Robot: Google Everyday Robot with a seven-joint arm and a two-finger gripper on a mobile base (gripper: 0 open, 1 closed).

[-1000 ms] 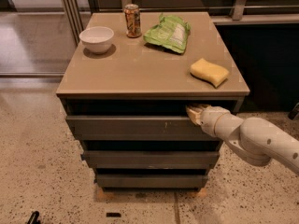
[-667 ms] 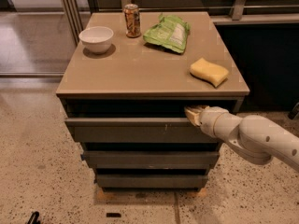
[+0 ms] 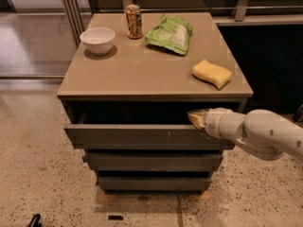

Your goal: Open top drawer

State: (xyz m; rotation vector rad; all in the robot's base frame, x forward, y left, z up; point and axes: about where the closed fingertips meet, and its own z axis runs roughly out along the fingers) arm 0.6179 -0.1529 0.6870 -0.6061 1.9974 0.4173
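Observation:
The top drawer point(image 3: 137, 136) is a wide dark-grey handleless front with small pale scratch marks right of centre. It stands pulled out a little from the cabinet, with a dark gap above its front. My gripper point(image 3: 196, 118) is at the drawer's upper edge near the right end, its pale tip hooked over the top of the front. The white arm point(image 3: 258, 134) reaches in from the right.
On the cabinet top point(image 3: 142, 72) stand a white bowl point(image 3: 98, 39), a soda can point(image 3: 134, 21), a green chip bag point(image 3: 170, 33) and a yellow sponge point(image 3: 212, 73). Two plain grey drawer fronts point(image 3: 154, 162) lie below. Speckled floor surrounds the cabinet; a dark wall is at right.
The top drawer has come out slightly further toward me, and my gripper has moved with its front edge.

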